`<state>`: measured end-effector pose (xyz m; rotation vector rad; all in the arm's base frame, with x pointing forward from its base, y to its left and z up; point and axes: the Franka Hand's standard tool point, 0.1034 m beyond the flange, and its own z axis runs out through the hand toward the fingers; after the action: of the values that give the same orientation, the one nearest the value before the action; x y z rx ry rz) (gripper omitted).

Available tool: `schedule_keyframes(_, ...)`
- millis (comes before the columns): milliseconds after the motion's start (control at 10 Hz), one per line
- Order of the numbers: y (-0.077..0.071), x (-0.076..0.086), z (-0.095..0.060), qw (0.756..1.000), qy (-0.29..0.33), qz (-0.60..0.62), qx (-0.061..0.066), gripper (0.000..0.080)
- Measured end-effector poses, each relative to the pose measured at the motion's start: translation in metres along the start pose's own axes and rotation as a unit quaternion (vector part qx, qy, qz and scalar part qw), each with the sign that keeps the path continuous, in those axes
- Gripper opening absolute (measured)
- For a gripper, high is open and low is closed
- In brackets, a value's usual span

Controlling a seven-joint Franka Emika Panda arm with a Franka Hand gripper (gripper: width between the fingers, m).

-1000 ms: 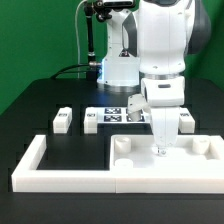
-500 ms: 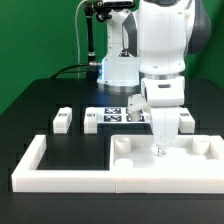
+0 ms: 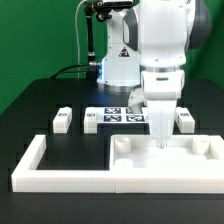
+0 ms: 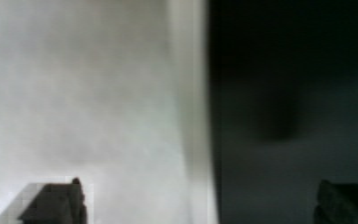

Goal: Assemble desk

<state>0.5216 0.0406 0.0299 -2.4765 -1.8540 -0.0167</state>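
Two legs, leg one (image 3: 62, 120) and leg two (image 3: 91, 120), stood on the counter (image 3: 40, 100) at 9 o'clock of the marker board (image 3: 118, 116). The tabletop (image 3: 135, 160) lay at its 6 o'clock. Over it, the gripper (image 3: 161, 143) held its fingers (image 4: 51, 202) wide, empty. Leg three (image 3: 185, 121) stood at 3 o'clock.

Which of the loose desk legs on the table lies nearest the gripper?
The leg at the exterior view's right, just beside the open gripper. The other two visible legs lie farther off at the exterior view's left, past the marker board.
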Motion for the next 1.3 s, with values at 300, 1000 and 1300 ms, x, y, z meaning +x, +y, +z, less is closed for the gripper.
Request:
schedule_keyframes(300,-0.019,0.029,-0.028,0.986,-0.005,0.167,-0.009,0.0648)
schedule_keyframes(1000,-0.047,0.056,-0.035,0.875,-0.035,0.483,0.024,0.0648)
schedule_keyframes(1300,-0.045,0.057,-0.035,0.868,-0.041,0.493,0.037,0.0648)
